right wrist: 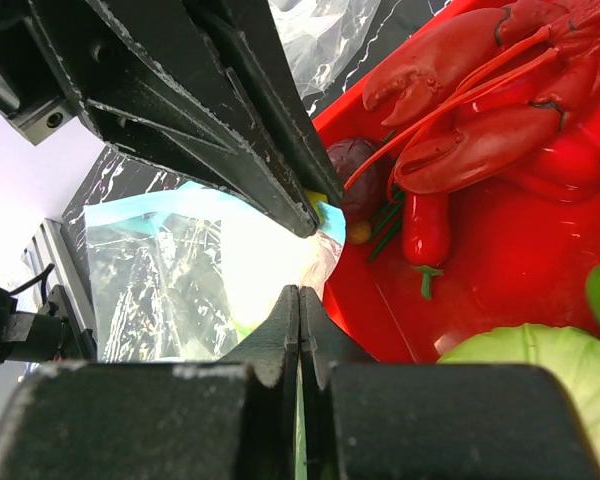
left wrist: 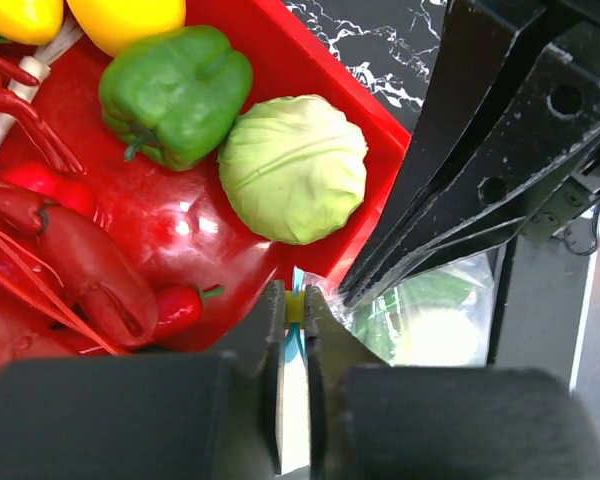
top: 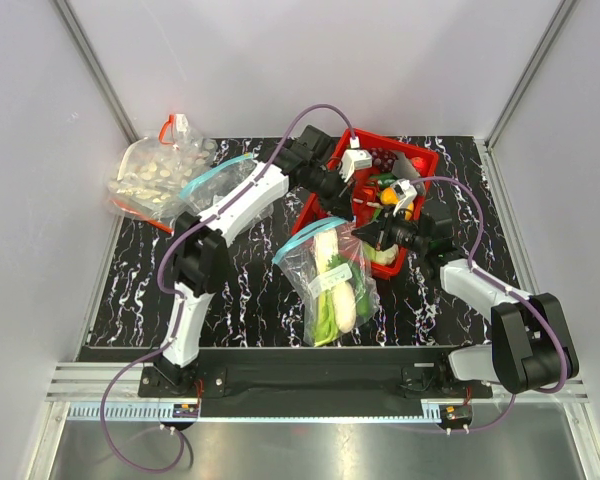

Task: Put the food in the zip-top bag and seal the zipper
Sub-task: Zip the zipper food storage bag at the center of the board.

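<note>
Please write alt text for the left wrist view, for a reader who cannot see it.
The left gripper pinches the teal zipper of the zip-top bag, beside the right gripper. Behind it, a red basket holds a cabbage, green pepper and lobster.

The table was black with white marble veining. The basket was bright red, the cabbage pale green, the pepper darker green, the lobster red. The zip-top bag was clear, its zipper teal-blue, the food white and green.
</note>
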`<state>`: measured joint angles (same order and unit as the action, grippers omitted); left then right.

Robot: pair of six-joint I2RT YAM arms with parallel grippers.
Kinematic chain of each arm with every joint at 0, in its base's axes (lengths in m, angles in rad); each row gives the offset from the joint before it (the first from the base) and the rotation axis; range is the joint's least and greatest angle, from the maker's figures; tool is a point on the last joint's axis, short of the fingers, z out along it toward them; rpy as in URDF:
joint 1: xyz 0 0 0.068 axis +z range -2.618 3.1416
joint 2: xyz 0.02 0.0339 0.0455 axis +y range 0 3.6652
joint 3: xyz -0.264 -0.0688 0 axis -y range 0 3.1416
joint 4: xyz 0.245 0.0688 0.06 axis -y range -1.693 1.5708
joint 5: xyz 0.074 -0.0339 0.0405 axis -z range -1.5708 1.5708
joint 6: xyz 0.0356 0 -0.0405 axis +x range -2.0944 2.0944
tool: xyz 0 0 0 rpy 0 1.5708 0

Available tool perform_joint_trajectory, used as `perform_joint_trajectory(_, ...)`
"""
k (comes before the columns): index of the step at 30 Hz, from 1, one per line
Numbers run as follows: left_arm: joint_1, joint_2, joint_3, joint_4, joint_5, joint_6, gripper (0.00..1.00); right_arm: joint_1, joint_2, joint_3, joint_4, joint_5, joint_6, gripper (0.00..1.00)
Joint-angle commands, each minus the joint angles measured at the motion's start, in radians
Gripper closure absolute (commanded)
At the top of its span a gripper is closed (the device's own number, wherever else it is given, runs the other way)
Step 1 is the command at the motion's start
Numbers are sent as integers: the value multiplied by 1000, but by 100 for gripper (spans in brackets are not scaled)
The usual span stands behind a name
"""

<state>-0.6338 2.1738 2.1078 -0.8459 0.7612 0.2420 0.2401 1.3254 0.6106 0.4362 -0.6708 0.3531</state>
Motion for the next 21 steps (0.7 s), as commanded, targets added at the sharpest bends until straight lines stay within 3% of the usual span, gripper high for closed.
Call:
perform_joint_trajectory(1, 8, -17, 31, 22, 38, 6, 100, -7, -26, 5, 58, 2, 1, 100)
perform_joint_trajectory(11, 55, -120, -106, 129, 110, -33, 100, -7, -87, -23, 6, 180, 4, 100)
perform_joint_trajectory(13, 57, -131, -118, 146, 137, -40, 100, -7, -74, -22, 21, 145, 7, 88)
perform_joint_trajectory(14, 57, -132, -120, 151, 148, -43, 100, -7, -66, -18, 35, 128, 12, 72)
perform_joint_trajectory(21, 56, -149, -127, 185, 193, -67, 100, -7, -12, 21, 68, 44, 21, 64)
